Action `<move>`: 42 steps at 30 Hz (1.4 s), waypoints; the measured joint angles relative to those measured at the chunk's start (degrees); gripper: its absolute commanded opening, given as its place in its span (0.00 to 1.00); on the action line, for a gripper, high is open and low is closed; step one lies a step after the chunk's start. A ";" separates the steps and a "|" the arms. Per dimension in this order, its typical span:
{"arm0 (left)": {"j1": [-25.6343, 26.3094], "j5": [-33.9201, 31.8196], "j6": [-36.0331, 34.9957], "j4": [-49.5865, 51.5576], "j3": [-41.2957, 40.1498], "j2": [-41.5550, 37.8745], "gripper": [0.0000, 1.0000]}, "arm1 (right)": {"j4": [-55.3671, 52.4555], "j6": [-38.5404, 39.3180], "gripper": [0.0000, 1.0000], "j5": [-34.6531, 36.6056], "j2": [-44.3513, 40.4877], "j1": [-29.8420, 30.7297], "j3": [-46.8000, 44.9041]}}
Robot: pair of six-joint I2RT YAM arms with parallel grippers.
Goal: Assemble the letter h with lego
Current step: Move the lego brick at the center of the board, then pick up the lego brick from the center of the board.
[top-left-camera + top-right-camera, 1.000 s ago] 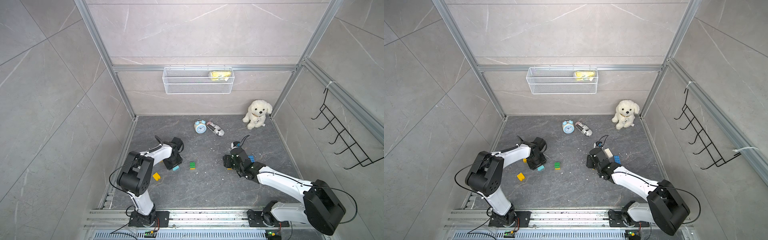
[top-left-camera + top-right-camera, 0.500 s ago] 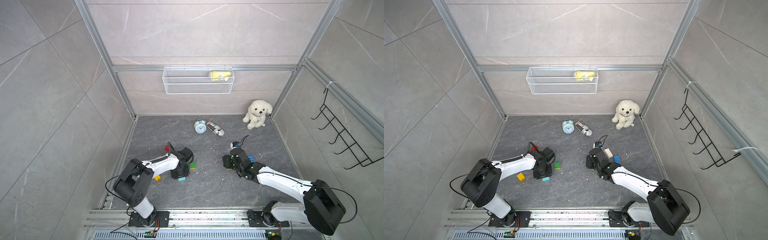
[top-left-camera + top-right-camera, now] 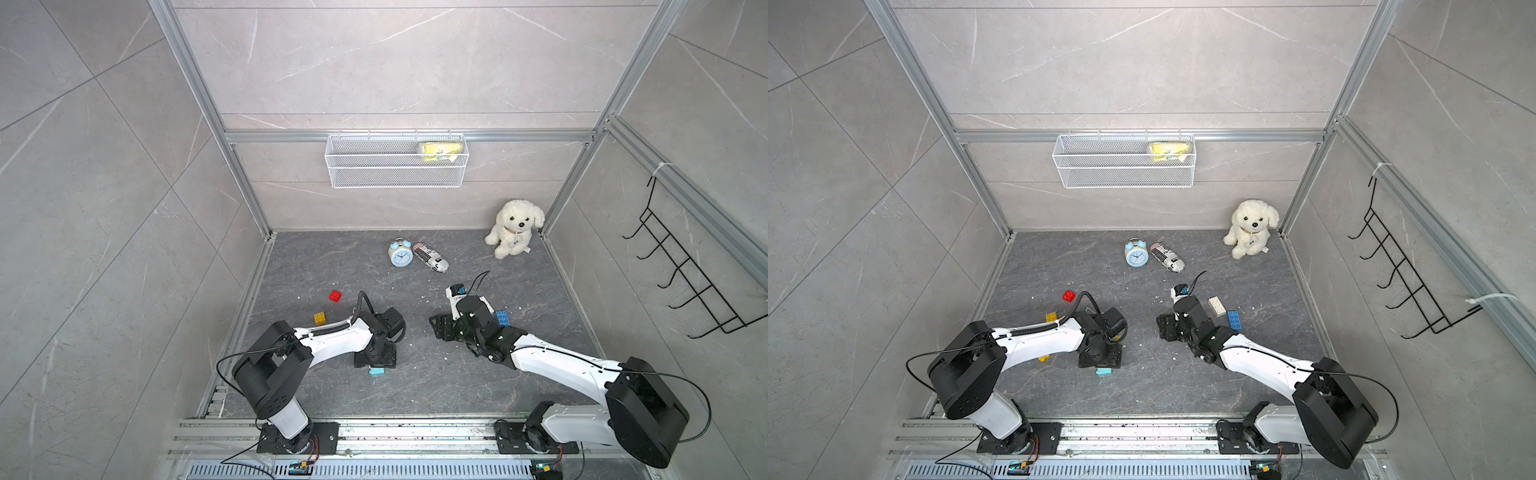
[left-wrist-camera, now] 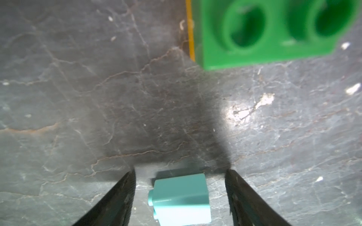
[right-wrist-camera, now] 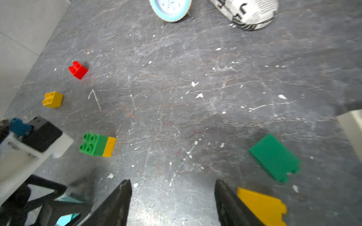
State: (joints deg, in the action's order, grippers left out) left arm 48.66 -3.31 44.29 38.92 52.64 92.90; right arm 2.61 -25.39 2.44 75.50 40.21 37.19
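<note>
Dark slate counter point(image 3: 332, 266) here, and the left jaws sit released either side of the light blue lego brick point(image 4: 181, 197) near the front edge, staged for the green-yellow stack point(image 5: 97, 144) I'd guess, while the right jaws are spread and empty.

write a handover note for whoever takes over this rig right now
Grippers: left gripper open, light blue brick lying on the floor between its fingers, not gripped; right gripper open, empty, with a yellow brick and a green brick beside it.
Scattered: red brick, second yellow brick, blue brick, white brick.
Done: only a green-and-yellow pair looks joined.
Left: the h itself, not yet taking shape.
</note>
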 measured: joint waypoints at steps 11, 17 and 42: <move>-4.98 -4.00 0.04 -2.29 -2.64 -21.79 0.98 | 7.37 11.17 0.69 -12.94 6.95 11.39 2.93; -17.03 -1.99 -0.59 -11.19 -14.69 -32.04 0.98 | 12.24 18.69 0.99 -16.81 12.15 17.35 3.10; -27.21 7.34 -2.62 -25.46 -26.73 -39.82 0.97 | -1.40 40.48 0.65 -18.86 26.84 21.51 18.88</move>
State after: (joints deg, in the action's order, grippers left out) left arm 21.45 4.03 41.67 13.45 25.91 53.08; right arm 1.21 15.09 -16.43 102.35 61.71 56.07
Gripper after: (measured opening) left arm 0.974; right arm 0.644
